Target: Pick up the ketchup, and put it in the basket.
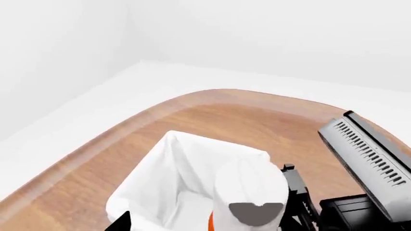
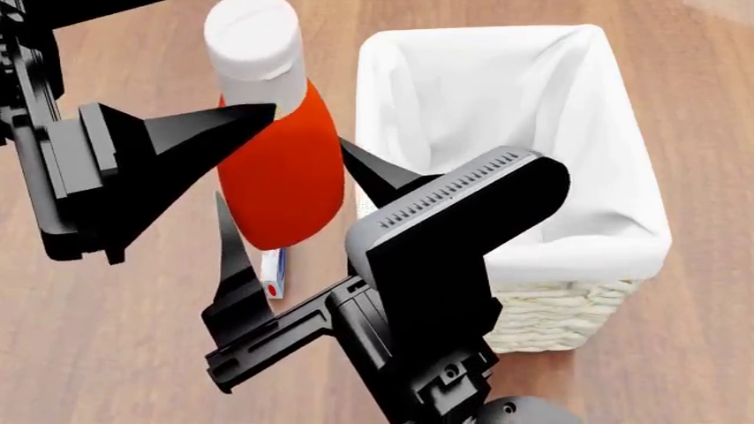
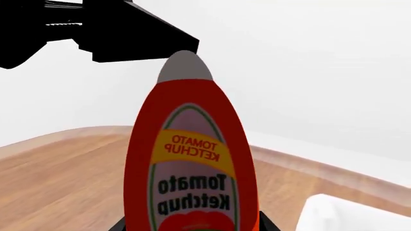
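A: Status?
B: Ketchup [image 2: 281, 168] lifted off the tabletop [image 2: 106, 344], pinched by the right pincer [image 2: 289, 199], just beside the basket [image 2: 554, 314], not over it yet. Drop-in's left.
A: Arms?
B: Right reaches up under the bottle. Left pincer [image 2: 177, 146] spread, tip near the cap.

Wooden table [image 2: 130, 353], light-brown grain, rounded edge against pale floor [image 1: 77, 110]. White walls [image 1: 257, 33] behind. Small white item with blue and red marks [image 2: 274, 274] lies on table in head view, mostly hidden; identity unclear.
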You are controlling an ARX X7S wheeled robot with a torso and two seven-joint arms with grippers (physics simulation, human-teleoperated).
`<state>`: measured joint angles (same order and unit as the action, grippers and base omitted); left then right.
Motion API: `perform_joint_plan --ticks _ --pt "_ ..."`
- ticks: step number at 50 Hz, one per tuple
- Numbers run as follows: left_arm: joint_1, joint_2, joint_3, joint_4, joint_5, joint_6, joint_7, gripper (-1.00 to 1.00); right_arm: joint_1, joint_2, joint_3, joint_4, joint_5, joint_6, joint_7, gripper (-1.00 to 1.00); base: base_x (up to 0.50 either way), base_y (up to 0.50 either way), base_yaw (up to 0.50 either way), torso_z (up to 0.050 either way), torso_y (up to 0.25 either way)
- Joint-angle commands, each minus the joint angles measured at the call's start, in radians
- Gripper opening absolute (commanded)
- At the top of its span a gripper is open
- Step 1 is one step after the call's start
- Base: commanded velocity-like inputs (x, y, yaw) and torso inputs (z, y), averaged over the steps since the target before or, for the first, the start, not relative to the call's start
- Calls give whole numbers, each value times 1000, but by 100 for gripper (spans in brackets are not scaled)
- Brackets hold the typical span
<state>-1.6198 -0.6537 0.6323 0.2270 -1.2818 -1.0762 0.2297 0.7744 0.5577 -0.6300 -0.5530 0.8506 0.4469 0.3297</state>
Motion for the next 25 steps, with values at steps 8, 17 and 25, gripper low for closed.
perform_joint_plan --ticks 8,17,25 --pt "67 -47 -56 33 -55 40 -33 100 5 20 42 20 -15 -13 -4 -100 0 0 0 0 0" --pt "196 -104 -123 128 -2 174 -86 100 -2 29 62 54 -19 -29 0 -100 0 0 0 0 0" --pt "333 -149 -201 252 -55 269 -158 100 4 27 81 84 -13 -34 11 -100 0 0 0 0 0"
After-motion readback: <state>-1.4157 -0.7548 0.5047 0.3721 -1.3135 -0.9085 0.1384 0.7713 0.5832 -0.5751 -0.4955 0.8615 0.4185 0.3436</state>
